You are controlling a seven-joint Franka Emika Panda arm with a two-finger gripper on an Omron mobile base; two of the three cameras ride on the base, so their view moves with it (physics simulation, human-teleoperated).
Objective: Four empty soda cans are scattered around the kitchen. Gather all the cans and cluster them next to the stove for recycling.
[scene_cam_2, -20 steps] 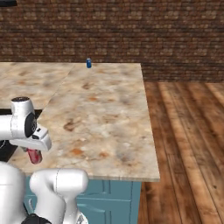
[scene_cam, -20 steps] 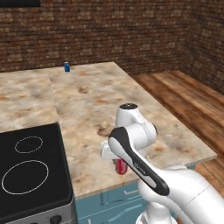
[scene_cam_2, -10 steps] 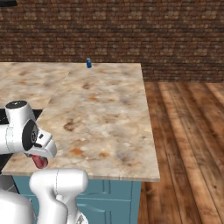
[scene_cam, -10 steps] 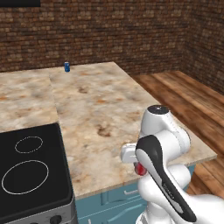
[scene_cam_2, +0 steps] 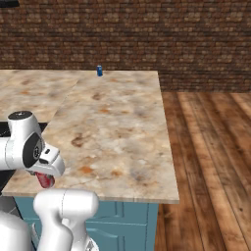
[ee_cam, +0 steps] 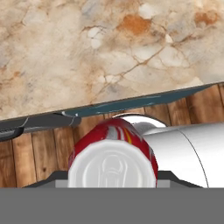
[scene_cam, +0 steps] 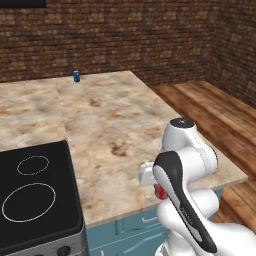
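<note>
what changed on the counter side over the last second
The arm carried the red can away from the stove side, toward the counter's near edge by the wooden floor. The gripper stayed shut on it. The blue can at the far edge stayed put.

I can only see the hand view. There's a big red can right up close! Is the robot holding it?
Observer: Yes. The right base view shows the red can clamped in the gripper, low at the counter's near edge.
Operator: Are there more cans?
Observer: One blue can stands at the far edge of the counter, near the brick wall.
Operator: Where's the stove?
Observer: The left base view shows the stove, a black cooktop, at the near left of the counter.
Operator: Any cans next to it yet?
Observer: None in the part of the counter that I can see beside it.
</note>
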